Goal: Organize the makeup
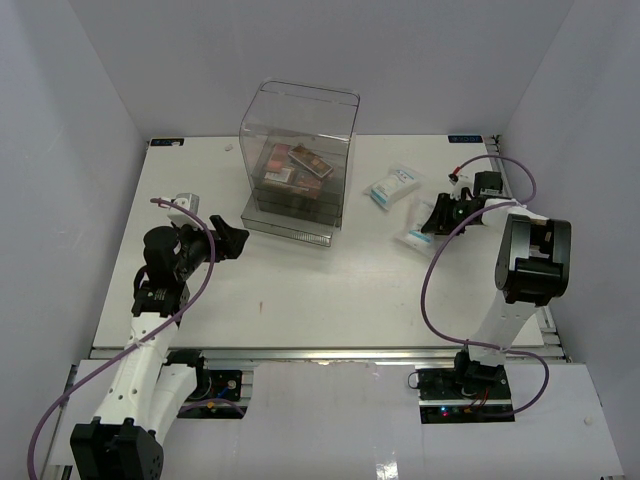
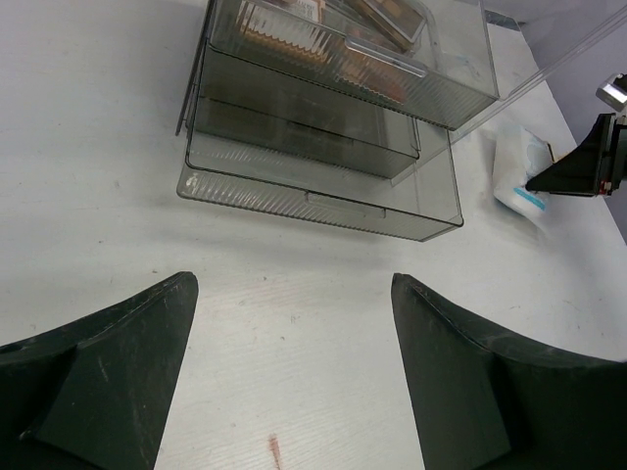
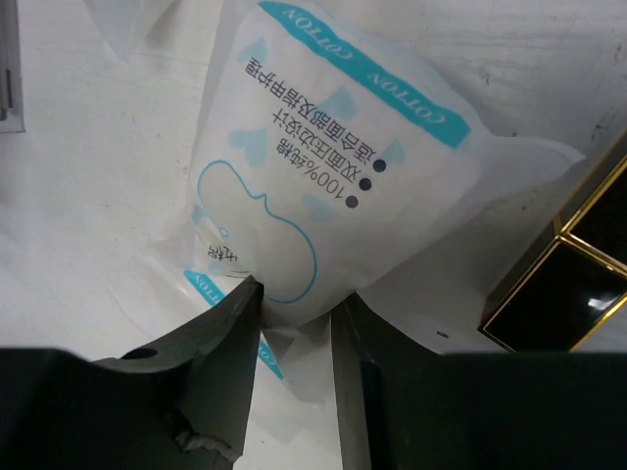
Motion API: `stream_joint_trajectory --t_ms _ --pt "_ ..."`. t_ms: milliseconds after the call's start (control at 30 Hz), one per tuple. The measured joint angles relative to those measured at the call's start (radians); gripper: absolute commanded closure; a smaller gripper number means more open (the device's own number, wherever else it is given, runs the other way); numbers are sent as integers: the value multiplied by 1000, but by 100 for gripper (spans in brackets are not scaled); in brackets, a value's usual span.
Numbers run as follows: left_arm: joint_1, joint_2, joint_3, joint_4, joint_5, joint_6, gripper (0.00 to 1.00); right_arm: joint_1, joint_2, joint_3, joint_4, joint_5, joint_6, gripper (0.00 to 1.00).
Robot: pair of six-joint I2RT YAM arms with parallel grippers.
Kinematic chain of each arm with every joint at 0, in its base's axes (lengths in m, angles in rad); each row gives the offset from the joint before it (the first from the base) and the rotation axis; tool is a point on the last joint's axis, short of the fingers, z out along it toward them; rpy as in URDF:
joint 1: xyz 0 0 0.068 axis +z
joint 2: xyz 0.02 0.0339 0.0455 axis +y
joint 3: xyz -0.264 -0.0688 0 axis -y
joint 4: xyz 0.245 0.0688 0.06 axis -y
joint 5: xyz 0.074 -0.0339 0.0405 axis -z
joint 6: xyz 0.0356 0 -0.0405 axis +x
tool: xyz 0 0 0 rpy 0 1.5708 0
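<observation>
Several pink, brown and orange palettes point(image 1: 297, 165) lie in the top drawer of the clear box point(image 1: 298, 150). Two white-and-blue cotton packets lie on the right of the table, one point(image 1: 393, 187) farther back and one point(image 1: 415, 237) nearer. My right gripper point(image 1: 432, 222) is at the nearer packet point(image 3: 333, 166). In the right wrist view its jaws point(image 3: 299, 304) pinch that packet's near end from both sides. My left gripper point(image 1: 235, 240) stands wide open over bare table point(image 2: 294, 294), short of the box's drawers point(image 2: 323, 127), with nothing between its fingers.
The clear box has dark stacked drawers, the lowest point(image 2: 313, 201) pulled out toward my left gripper. A black, gold-edged item point(image 3: 568, 284) lies just right of the held packet. White walls enclose the table on three sides.
</observation>
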Motion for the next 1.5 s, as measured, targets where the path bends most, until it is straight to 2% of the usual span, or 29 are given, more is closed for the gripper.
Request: stream_joint_trajectory --t_ms 67,200,333,433,533,700,900,1100,1400,1500 --pt "0 0 0 1 0 0 9 0 -1 0 6 -11 4 87" --pt "0 -1 0 5 0 0 9 0 -50 -11 9 -21 -29 88" --pt "0 -1 0 12 4 0 9 13 -200 -36 -31 -24 -118 88" --pt "0 -2 0 19 15 -1 9 72 -340 -36 -60 -9 -235 88" --pt "0 -2 -1 29 28 -2 9 198 -477 -36 -87 23 -359 88" --pt "0 -2 -2 39 41 -6 9 505 -619 -9 -136 70 -615 87" --pt "0 -2 -2 45 41 -9 9 723 -564 123 -216 180 -858 85" --pt "0 -2 -3 45 36 -9 9 901 -376 274 -226 344 -989 83" --pt "0 -15 -3 44 13 -9 9 988 -83 490 -203 590 -1037 81" --pt "0 -27 -3 39 -7 -8 9 994 -36 509 -194 664 -1052 80"
